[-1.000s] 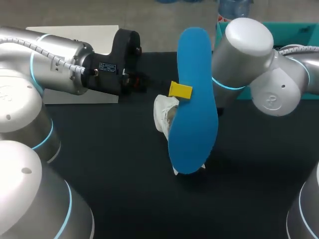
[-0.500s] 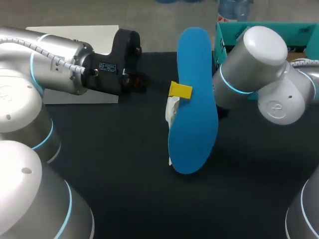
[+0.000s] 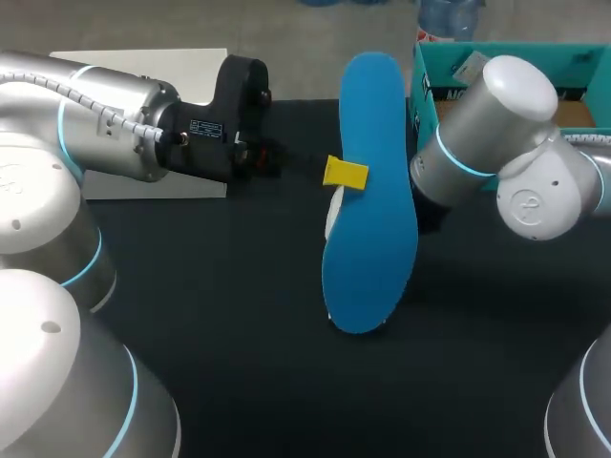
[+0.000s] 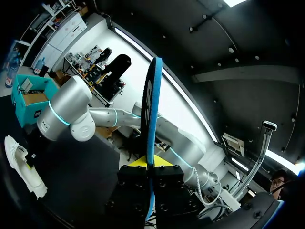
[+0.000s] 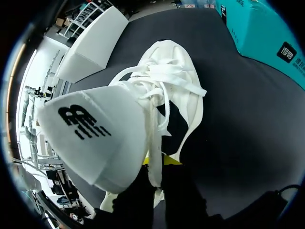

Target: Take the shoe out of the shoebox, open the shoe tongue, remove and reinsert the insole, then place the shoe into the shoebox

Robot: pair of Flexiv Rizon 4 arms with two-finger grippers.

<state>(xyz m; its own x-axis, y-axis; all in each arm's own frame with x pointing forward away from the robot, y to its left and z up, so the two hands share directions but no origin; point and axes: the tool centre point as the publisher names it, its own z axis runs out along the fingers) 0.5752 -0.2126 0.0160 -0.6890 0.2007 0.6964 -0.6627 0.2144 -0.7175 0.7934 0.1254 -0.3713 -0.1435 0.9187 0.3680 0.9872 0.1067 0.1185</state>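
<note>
The white lace-up shoe is at the middle of the black surface. From the head view only a thin white part of it shows, because the blue foam insole is in front of it. The right hand is clamped on a white part of the shoe beside the big tongue, which is folded up and back from the laces. The toe points away from this hand, toward the far edge of the black surface. I cannot tell if the sole touches the surface.

The left hand is closed on the insole about halfway along its length, one yellow tip on the near face. The insole is held flat, its blue face up, above the surface, and in the left wrist view it rises straight up from between the fingers.

The teal cardboard shoebox stands open at the far right corner, behind the right arm and apart from the shoe.
</note>
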